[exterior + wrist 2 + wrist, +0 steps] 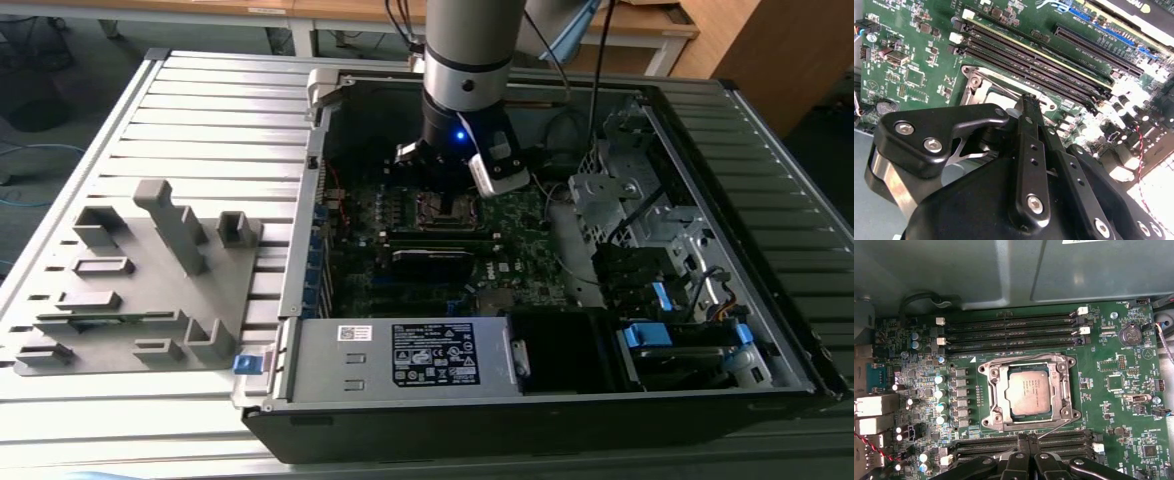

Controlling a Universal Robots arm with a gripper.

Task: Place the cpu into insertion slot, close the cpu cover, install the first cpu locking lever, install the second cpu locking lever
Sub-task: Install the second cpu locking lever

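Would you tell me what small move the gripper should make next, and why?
Probably nudge the shut gripper onto the wire lever beside its tips and press it down. In the first wrist view the cpu is seated, the cover lies flat around it, and the lever slants loose next to the cover, seemingly not latched.

Place: robotics lab or workshop
Bench: ribbed metal table
Workpiece: open computer case lying flat, motherboard exposed
Fixture: grey holder block
Background: wooden desks, loose cables
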